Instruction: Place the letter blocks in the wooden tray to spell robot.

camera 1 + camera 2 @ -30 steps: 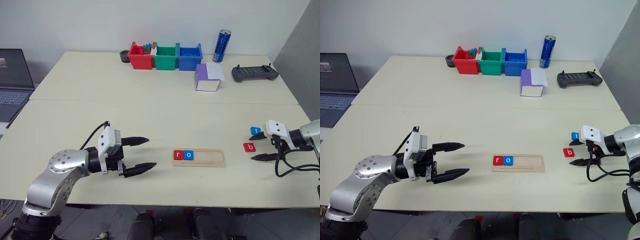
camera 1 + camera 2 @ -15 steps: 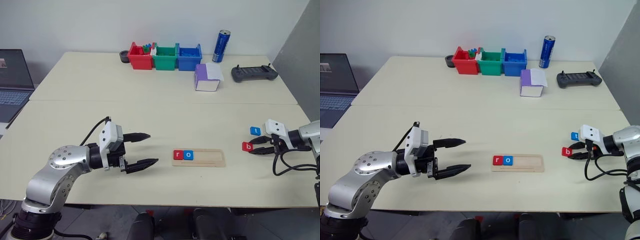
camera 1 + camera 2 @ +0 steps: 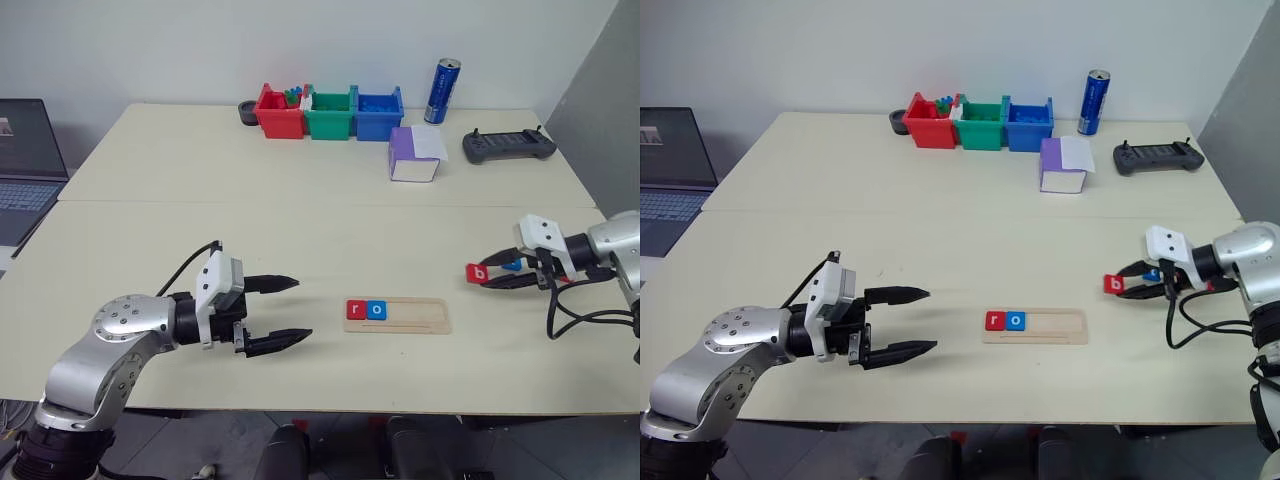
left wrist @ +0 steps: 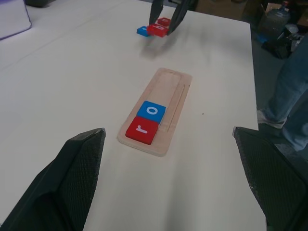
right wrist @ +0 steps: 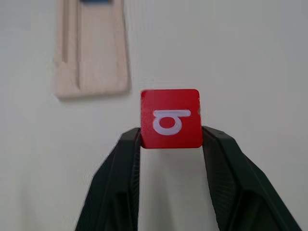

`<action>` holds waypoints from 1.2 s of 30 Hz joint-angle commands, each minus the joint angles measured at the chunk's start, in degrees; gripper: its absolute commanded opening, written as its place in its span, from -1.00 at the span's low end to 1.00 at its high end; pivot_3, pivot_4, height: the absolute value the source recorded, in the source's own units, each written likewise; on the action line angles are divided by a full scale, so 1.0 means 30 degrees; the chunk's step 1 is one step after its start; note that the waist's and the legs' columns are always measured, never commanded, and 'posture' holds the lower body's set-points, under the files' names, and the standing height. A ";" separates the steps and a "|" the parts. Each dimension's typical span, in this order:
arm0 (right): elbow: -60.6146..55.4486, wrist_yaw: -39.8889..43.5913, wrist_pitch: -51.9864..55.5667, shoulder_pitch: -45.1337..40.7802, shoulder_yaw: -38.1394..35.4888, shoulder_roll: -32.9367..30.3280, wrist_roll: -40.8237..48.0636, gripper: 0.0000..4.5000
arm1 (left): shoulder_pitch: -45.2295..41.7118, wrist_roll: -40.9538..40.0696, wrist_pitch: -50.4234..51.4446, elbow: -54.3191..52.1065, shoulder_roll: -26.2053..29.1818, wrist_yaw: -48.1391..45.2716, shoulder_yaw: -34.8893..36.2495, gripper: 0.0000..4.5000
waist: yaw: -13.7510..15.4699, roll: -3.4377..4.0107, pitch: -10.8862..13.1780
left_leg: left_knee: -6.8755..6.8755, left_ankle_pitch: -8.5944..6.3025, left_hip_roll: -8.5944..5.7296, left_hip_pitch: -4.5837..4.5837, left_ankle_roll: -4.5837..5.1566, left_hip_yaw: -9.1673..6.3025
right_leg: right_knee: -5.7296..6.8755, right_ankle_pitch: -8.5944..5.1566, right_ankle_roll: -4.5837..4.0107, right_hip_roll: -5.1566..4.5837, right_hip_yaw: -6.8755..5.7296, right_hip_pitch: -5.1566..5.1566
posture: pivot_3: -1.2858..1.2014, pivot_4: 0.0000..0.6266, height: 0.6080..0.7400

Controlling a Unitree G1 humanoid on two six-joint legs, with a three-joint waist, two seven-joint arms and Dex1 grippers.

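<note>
The wooden tray (image 3: 420, 316) lies at the table's front centre, holding a red "r" block (image 3: 356, 309) and a blue "o" block (image 3: 377, 310) at its left end. The rest of its groove is bare. My right gripper (image 3: 484, 275) is shut on a red "b" block (image 3: 478, 271), held above the table to the right of the tray. In the right wrist view the b block (image 5: 171, 118) sits pinched between both fingers, with the tray's end (image 5: 91, 53) beyond. A blue "t" block (image 3: 512, 265) lies behind the gripper. My left gripper (image 3: 303, 308) stands open and empty left of the tray.
Red (image 3: 281, 112), green (image 3: 331, 113) and blue (image 3: 379, 112) bins line the far edge, beside a blue can (image 3: 442, 91). A purple and white box (image 3: 415, 155) and a controller (image 3: 508, 147) sit at the back right. A laptop (image 3: 25, 165) is at the far left.
My right gripper closed on the red b block, lifted it off the table and carried it left toward the tray. The left gripper stayed in place, open.
</note>
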 commanded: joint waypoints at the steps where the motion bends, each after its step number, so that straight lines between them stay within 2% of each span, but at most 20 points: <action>1: -0.4122 0.1168 0.2669 0.0722 0.0118 0.0288 0.1039 -0.35 | 0.0184 0.0535 -0.0859 0.0188 0.0179 -0.0356 -0.0093 1.00 | 0.0040 0.0000 0.0000 | 0.0001 0.0000 0.0000 -0.0001 0.0000 -0.0002 | 0.0000 0.0000 0.0000 0.0000 -0.0003 0.0000 | 0.03 -0.52 1.00; 6: -0.8085 -0.0135 0.5809 0.1757 0.0884 0.0771 0.0351 -0.35 | 0.0481 0.0919 -0.1585 0.0682 0.0060 -0.0623 -0.0138 1.00 | 0.0072 -0.0002 -0.0001 | 0.0008 -0.0001 -0.0003 -0.0014 0.0001 -0.0006 | -0.0003 0.0000 0.0002 -0.0002 -0.0012 -0.0002 | 0.03 -0.52 1.00; 15: -1.0578 -0.2517 0.8402 0.2053 0.2162 0.2146 -0.1981 -0.35 | 0.0910 0.1058 -0.2064 0.0626 -0.0071 -0.0734 -0.0160 1.00 | 0.0062 -0.0002 -0.0001 | 0.0008 0.0000 -0.0002 -0.0012 0.0002 -0.0014 | 0.0004 -0.0002 0.0004 0.0001 -0.0019 -0.0008 | 0.03 -0.52 1.00; 24: -1.1074 -0.4637 0.9913 0.2035 0.2791 0.3485 -0.3528 -0.35 | 0.0611 0.1360 -0.2222 0.0675 0.0063 -0.0893 -0.0676 1.00 | 0.0062 -0.0003 -0.0002 | 0.0007 -0.0001 -0.0002 -0.0018 0.0001 -0.0014 | 0.0002 -0.0001 0.0003 0.0001 -0.0020 -0.0010 | 0.03 -0.52 1.00; 36: -1.1858 -0.4621 1.0712 0.2079 0.2989 0.3543 -0.3485 -0.35 | -0.0007 0.1254 -0.1489 0.0158 -0.0131 -0.0367 -0.1113 1.00 | 0.0051 -0.0004 -0.0002 | 0.0007 -0.0001 -0.0002 -0.0016 0.0004 -0.0017 | 0.0005 -0.0001 0.0003 0.0002 -0.0023 -0.0010 | 0.03 -0.52 1.00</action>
